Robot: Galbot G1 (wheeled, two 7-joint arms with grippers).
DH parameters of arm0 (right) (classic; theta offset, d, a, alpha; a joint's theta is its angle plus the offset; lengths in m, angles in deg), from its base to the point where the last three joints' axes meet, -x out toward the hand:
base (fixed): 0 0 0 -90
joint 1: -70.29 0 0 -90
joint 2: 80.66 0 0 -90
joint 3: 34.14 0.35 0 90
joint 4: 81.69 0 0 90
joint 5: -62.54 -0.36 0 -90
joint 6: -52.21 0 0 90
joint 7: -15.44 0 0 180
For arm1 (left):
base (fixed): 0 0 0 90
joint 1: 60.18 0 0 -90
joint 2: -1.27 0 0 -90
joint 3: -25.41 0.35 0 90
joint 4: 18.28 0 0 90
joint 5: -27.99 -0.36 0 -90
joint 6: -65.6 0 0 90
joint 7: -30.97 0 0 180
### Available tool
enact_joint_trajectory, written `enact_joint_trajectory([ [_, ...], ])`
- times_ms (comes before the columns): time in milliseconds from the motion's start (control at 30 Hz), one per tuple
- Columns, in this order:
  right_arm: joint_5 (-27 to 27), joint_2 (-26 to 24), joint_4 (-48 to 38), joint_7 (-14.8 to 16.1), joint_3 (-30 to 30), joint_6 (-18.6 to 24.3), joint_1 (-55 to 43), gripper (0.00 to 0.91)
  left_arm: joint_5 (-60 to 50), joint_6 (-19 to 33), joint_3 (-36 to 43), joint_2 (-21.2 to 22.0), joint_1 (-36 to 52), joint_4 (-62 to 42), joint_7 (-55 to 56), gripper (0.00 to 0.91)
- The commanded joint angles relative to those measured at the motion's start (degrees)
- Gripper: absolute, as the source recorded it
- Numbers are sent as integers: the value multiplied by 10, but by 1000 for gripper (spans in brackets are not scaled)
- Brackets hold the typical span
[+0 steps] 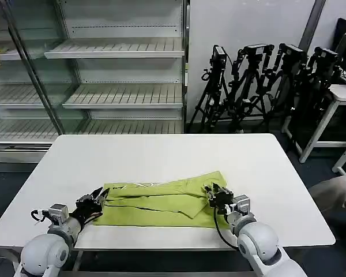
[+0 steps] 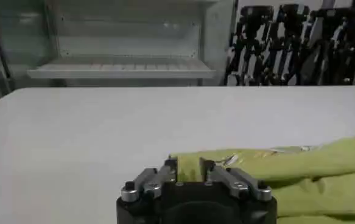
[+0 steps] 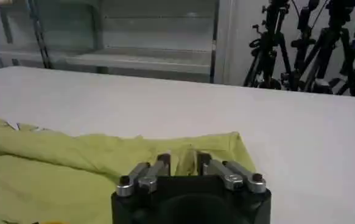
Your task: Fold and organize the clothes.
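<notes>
Behind your counter point(image 1: 161, 156) stands a glass-fronted shelving unit point(image 1: 121, 75) with bare slatted shelves, and to its right a row of black tripods point(image 1: 259, 86) leans against the wall; a second white table point(image 1: 340, 98) sits at the far right. None of these touches the work area. On the near half of the white counter you see the lime yellow-green T-shirt point(image 1: 161, 203) lying flat, folded into a wide band with loose creased layers on top. Your left gripper point(image 1: 98, 199) sits at the shirt's left edge, its fingers point(image 2: 171, 167) wide open, with the cloth edge just beyond them. Your right gripper point(image 1: 216, 193) sits at the right edge, fingers point(image 3: 163, 163) likewise wide open over the cloth.
</notes>
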Motion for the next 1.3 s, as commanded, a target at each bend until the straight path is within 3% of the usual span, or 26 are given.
enact_joint_trajectory([
  [33, -5, -7, 78, 5, 30, 3, 56, 907, 88, -7, 21, 32, -11, 29, 125, 907],
  [433, -18, 4, 123, -5, 85, 8, 111, 907, 91, -12, 49, 71, -7, 9, 217, 907],
  [467, -19, 4, 123, -6, 86, 8, 111, 907, 97, -9, 50, 73, -7, 8, 220, 574],
  [500, -19, 3, 123, -8, 86, 8, 111, 907, 101, -7, 51, 74, -7, 7, 221, 20],
  [1133, -17, 10, 121, -12, 75, 12, 116, 907, 76, 5, 48, 79, -16, 0, 192, 20],
  [1300, -12, 12, 118, -13, 71, 18, 115, 907, -37, 26, 15, 55, -11, -2, 141, 10],
])
